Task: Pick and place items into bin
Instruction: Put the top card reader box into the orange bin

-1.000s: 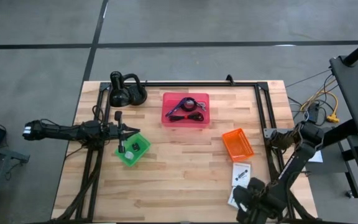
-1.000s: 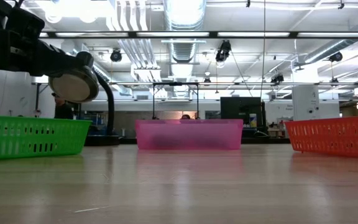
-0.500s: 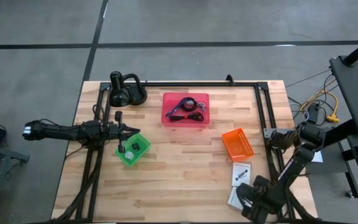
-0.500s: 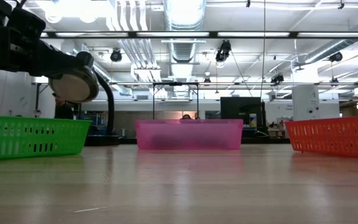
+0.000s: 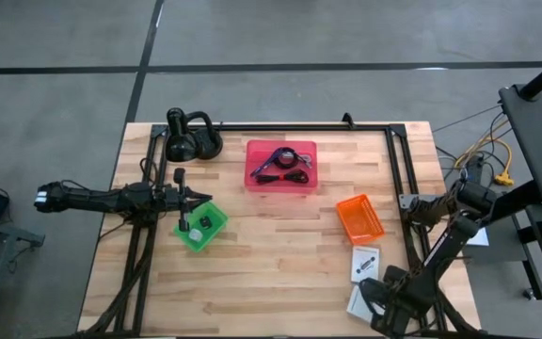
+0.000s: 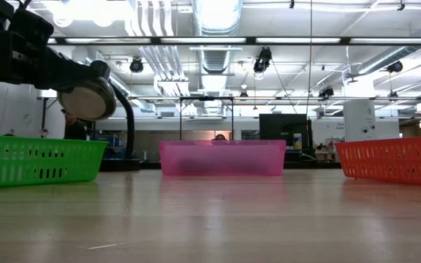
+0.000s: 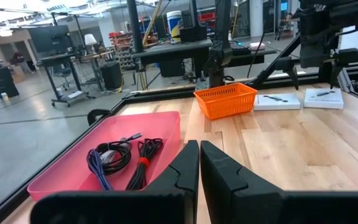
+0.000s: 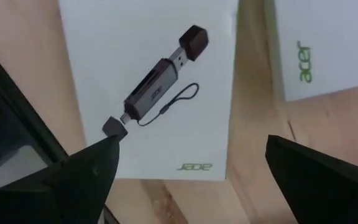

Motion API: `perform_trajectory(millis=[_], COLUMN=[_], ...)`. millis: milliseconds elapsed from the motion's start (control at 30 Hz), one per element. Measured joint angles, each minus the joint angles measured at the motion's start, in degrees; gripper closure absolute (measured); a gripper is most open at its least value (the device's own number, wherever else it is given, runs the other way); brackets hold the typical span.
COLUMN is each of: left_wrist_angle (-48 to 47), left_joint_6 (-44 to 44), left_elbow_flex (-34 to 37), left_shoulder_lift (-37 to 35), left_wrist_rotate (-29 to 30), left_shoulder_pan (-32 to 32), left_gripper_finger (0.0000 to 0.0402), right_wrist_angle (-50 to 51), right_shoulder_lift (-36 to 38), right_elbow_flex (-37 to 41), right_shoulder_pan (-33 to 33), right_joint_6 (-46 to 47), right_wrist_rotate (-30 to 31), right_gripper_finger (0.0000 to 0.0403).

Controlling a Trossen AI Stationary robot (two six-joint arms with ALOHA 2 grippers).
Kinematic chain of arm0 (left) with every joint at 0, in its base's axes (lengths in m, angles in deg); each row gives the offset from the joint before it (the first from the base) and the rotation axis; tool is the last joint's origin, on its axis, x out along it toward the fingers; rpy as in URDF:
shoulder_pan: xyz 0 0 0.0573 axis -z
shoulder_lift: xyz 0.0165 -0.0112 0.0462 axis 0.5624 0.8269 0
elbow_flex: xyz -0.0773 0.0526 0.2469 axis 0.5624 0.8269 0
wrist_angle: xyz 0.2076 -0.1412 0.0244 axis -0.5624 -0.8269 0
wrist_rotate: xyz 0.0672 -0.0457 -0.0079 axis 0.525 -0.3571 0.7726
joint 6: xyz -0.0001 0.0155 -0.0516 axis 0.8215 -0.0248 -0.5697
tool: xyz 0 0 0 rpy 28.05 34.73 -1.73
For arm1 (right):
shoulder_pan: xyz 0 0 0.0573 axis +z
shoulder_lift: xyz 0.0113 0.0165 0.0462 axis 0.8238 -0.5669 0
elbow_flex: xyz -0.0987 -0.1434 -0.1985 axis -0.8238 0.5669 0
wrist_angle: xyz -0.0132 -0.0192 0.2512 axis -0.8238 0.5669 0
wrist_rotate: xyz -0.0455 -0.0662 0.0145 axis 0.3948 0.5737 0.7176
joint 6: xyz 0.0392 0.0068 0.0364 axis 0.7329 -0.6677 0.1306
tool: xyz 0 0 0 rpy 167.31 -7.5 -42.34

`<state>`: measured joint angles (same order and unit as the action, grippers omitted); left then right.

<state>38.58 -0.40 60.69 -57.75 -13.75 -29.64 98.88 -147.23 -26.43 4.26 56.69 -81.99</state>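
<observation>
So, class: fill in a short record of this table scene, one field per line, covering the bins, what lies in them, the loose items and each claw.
Pink bin: far middle of the table, holds the black coiled cable and purple cable.
Green bin: left side, a small dark item and a small white item inside.
Orange bin: right side, looks empty.
White packets: two, flat on the table near the right front corner.
Left claw: shut, beside the green bin.
Right claw: open, above one white packet.
</observation>
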Motion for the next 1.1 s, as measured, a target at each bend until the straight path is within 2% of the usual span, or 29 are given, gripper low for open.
perform_trajectory(millis=[200,400,1100], left_wrist_angle=[-0.04,-0.11,-0.04], left_joint_6=[0.00,0.00,0.00], left_elbow_flex=[0.00,0.00,0.00], left_shoulder_lift=[0.09,0.01,-0.02], left_wrist_rotate=[0.00,0.00,0.00], left_shoulder_pan=[0.00,0.00,0.00], left_gripper_finger=[0.0402,0.0402,0.0402], right_wrist_angle=[-0.77,-7.74,-6.96], right_shoulder_lift=[0.51,0.29,0.47], right_elbow_flex=[0.53,1.07,1.34], right_shoulder_pan=[-0.11,-0.11,-0.11], right_joint_6=[0.18,-0.78,-1.16], right_wrist_rotate=[1.14,1.56,2.58], right_gripper_finger=[0.0019,0.0019,0.0019])
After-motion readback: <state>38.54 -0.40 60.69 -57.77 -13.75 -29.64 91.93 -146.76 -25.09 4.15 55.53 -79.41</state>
